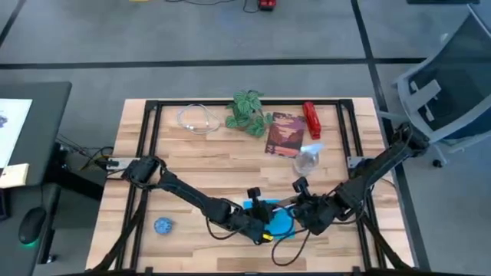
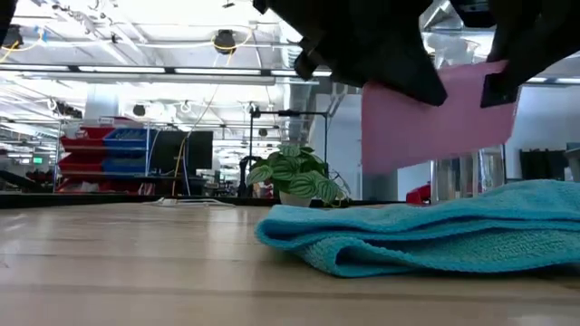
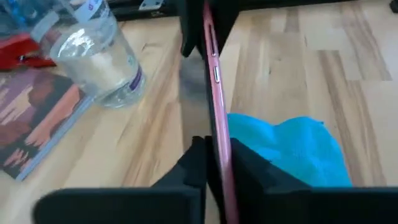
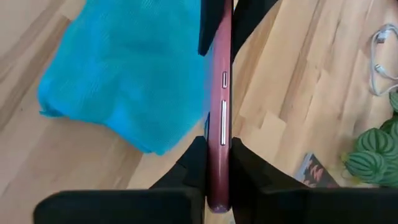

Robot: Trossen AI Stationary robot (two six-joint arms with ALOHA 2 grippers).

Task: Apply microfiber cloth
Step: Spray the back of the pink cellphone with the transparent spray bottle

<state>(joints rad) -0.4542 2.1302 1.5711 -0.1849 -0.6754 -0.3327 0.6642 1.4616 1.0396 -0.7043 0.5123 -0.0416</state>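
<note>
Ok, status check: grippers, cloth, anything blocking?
Left gripper and right gripper both clamped on the pink phone, held edge-up above the microfiber cloth. Cloth bunched on table. Nothing blocking.

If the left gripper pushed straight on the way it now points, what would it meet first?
Probably the other arm's fingers. The left gripper is shut on the pink phone edge-on, and dark fingers clamp the phone's far end directly ahead. The microfiber cloth lies lower, off to one side. Depth is uncertain.

Both arms reach inward to the table's front middle — the left tool (image 1: 265, 220) and the right tool (image 1: 301, 205) each clamped, fingers facing one another.
</note>
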